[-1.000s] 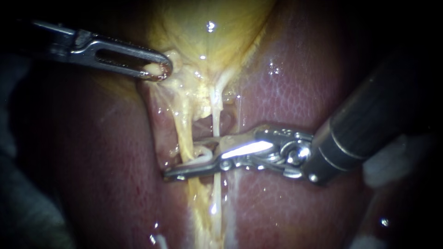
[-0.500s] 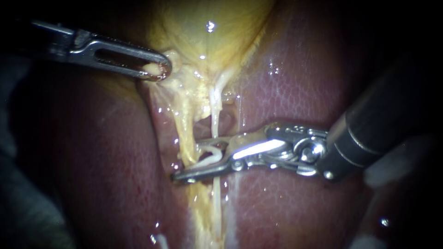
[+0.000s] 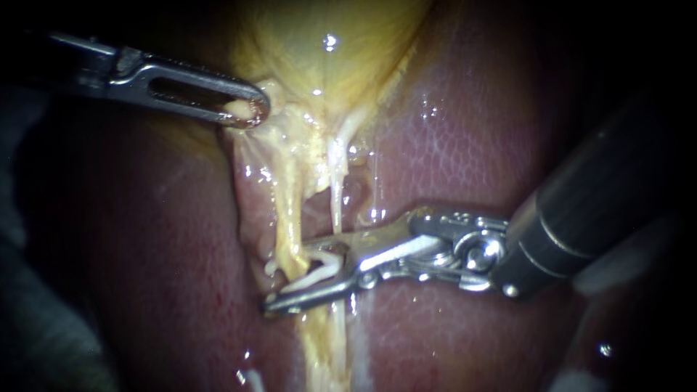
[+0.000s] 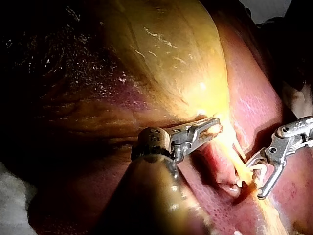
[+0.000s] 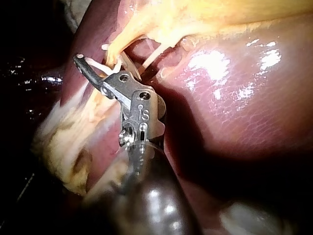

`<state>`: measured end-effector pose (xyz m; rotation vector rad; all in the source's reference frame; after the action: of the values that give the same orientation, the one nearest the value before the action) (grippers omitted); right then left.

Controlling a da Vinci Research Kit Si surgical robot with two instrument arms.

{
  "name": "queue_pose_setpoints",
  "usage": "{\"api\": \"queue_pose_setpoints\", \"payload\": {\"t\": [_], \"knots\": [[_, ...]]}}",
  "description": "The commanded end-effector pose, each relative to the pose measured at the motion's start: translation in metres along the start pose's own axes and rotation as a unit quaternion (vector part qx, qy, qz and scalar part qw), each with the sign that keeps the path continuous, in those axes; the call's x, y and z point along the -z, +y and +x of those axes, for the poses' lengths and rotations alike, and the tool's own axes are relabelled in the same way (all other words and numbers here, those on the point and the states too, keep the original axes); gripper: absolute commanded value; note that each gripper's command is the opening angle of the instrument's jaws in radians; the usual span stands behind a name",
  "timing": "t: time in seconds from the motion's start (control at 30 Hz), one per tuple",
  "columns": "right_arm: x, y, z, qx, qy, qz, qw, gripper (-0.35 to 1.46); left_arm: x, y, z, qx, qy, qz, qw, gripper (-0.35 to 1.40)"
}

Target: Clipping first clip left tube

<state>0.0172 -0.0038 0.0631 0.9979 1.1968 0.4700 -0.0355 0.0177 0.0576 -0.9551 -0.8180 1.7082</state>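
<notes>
Wet, dark-red liver (image 3: 145, 290) all round, with yellow gallbladder (image 3: 327, 51) up top. From the left, left instrument (image 3: 247, 110), jaws pinching pale tissue at the gallbladder's lower end. Mid-scene, yellowish left tube (image 3: 289, 218) running down beside a thin white right tube (image 3: 335, 189). From the right, right instrument (image 3: 292, 276), jaws standing apart yet gripping a white clip (image 3: 319, 270) astride the left tube.

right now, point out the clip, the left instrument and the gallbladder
clip (image 3: 319, 270): endoscope view, on its white middle
left instrument (image 3: 247, 110): endoscope view, at the tips of its jaws
gallbladder (image 3: 327, 65): endoscope view, on its yellow wall
</notes>
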Motion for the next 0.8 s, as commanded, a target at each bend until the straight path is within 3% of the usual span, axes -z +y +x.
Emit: {"api": "queue_pose_setpoints", "payload": {"t": [0.03, 0.2, 0.33, 0.8], "knots": [[-0.0002, 0.0, -0.0002, -0.003, -0.001, 0.003, 1.0, 0.49, 0.0, 0.0, 0.0, 0.0, 0.0, 0.0, 1.0, -0.35], [-0.0013, 0.0003, -0.0014, -0.005, -0.014, 0.024, 0.9996, 0.48, 0.0, 0.0, 0.0, 0.0, 0.0, 0.0, 1.0, -0.35], [-0.0022, 0.0003, -0.0021, -0.004, -0.013, 0.028, 0.9995, 0.48, 0.0, 0.0, 0.0, 0.0, 0.0, 0.0, 1.0, -0.35], [-0.0026, 0.0003, -0.002, -0.003, -0.005, 0.03, 0.9995, 0.47, 0.0, 0.0, 0.0, 0.0, 0.0, 0.0, 1.0, -0.35]]}}
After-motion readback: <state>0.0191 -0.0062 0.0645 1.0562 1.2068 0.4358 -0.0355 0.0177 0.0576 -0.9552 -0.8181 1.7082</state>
